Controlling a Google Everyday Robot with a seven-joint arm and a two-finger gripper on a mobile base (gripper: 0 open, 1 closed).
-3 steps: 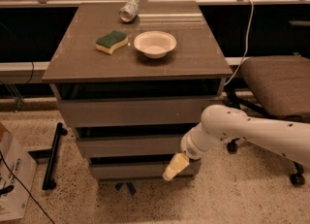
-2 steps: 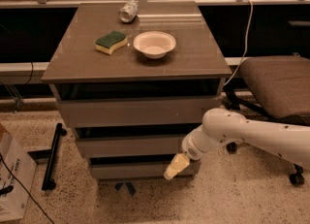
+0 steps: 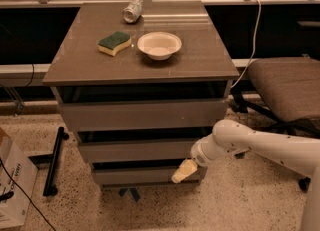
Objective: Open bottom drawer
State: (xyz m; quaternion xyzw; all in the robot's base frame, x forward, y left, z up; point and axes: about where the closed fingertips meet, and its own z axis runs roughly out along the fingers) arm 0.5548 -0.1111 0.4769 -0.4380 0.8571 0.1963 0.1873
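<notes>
Grey-brown laminate cabinet (image 3: 200,60), three handleless drawers stacked, seen from above and in front.

- Bottom drawer (image 3: 135,176): lowest of the stack, just above the speckled floor (image 3: 240,205). Front is flat and matte, and the shortest and narrowest of the three as seen here. A dark gap separates it from the middle drawer (image 3: 130,150); the top drawer (image 3: 140,115) sits above that, under the cabinet top.
- Gripper (image 3: 183,171): cream-coloured tip on a white arm (image 3: 260,145) that enters from the right. It points down and to the left and lies over the right end of the bottom drawer front, near its upper edge.
- Jaws: they read as a single narrow wedge from this angle, but are fully open with nothing held; the view is soft here.
- On the cabinet top: a green and yellow sponge (image 3: 114,43) at left, a white bowl (image 3: 159,45) just beside it at centre, and a can (image 3: 132,11) lying on its side near the back edge.
- Surroundings: padded office chair (image 3: 287,87) to the right of the cabinet, with a white cable (image 3: 252,40) hanging behind it. A cardboard box (image 3: 12,185) is at the lower left, and a black bar (image 3: 54,162) lies on the floor between box and cabinet.
</notes>
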